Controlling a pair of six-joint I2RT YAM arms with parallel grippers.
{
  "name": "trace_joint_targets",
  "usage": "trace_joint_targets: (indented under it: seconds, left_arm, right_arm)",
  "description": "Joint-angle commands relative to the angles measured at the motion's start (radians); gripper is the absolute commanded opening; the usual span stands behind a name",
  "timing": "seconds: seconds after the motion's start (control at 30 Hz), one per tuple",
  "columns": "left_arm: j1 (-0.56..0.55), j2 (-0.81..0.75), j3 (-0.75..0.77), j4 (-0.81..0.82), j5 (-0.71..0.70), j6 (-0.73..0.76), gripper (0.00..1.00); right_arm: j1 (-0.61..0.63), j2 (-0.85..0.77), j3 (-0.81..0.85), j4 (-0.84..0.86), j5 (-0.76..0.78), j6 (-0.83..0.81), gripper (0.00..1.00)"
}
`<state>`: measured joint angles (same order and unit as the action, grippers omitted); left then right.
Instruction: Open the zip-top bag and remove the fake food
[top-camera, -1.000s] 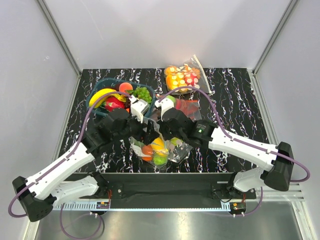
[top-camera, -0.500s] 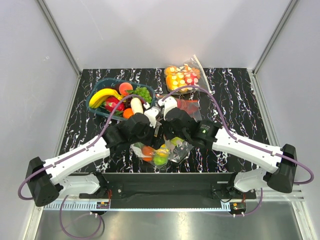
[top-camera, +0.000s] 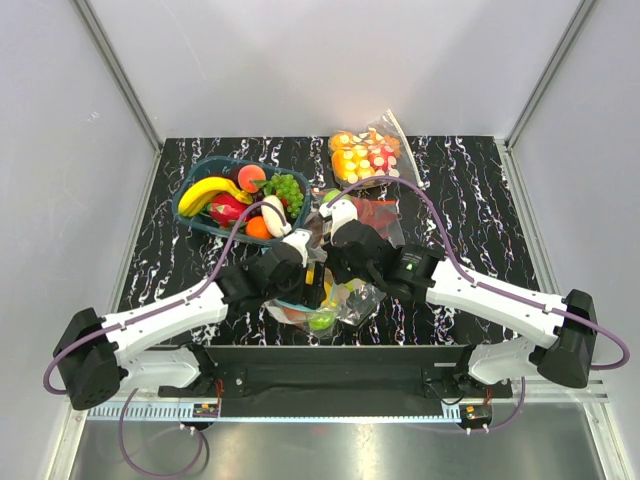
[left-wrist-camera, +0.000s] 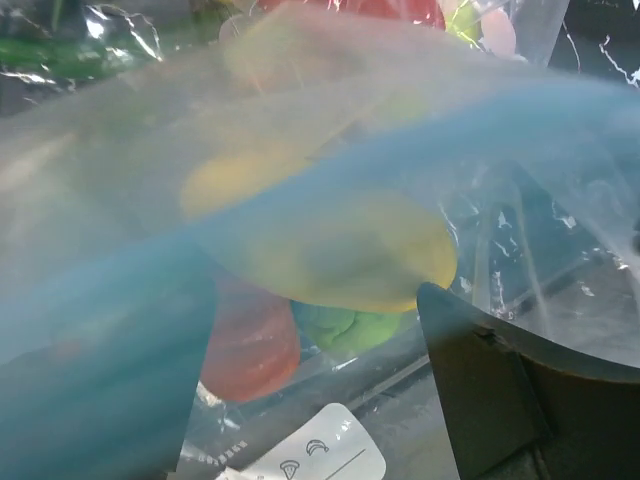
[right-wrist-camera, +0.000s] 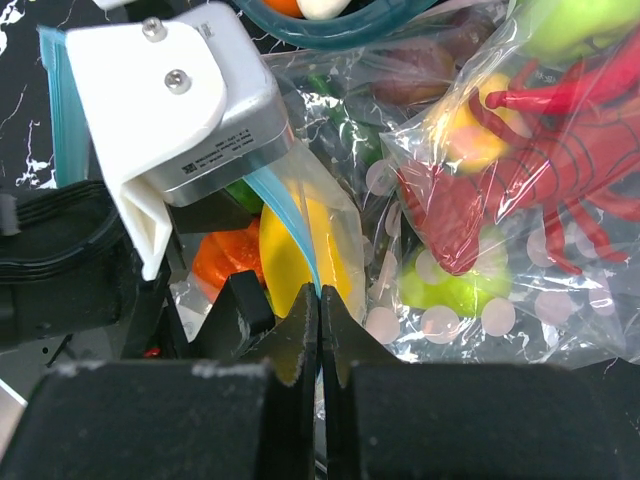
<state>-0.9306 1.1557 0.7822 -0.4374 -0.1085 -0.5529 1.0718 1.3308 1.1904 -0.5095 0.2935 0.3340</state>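
The zip-top bag (top-camera: 325, 310) lies at the near middle of the table between my two grippers. My right gripper (right-wrist-camera: 320, 295) is shut on its teal-blue zipper strip (right-wrist-camera: 290, 225), and it also shows in the top view (top-camera: 332, 272). My left gripper (left-wrist-camera: 320, 300) is open and pressed right up to the bag's mouth, with blurred film and strip across its view. Its right finger (left-wrist-camera: 490, 390) shows; the left one is hidden. Its white housing (right-wrist-camera: 180, 100) is close to my right jaws. Inside the bag are the plump yellow fruit (left-wrist-camera: 340, 250), red-orange peach (left-wrist-camera: 245, 340) and a green fruit (left-wrist-camera: 345, 325).
A teal basket (top-camera: 190, 195) of fake fruit stands at the back left. The clear bag with a red toy lobster lies right behind my right gripper. A small bag of orange and red-white pieces (top-camera: 365, 155) lies at the back. Walls enclose the table.
My left arm has moved down to the bag's mouth. My right gripper has stayed shut on the strip, shifting slightly.
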Motion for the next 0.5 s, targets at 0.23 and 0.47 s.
trace_joint_targets:
  seconds: [0.23,0.47]
  left_arm:
    - [-0.008,-0.010,-0.101,0.242,-0.023,-0.107,0.93]
    - [-0.007,-0.010,-0.161,0.368,-0.074,-0.168,0.94]
  right_arm:
    - [0.004,-0.028,0.000,0.040,0.004,0.013,0.01]
    - [0.004,-0.030,-0.005,0.040,-0.007,-0.001,0.02]
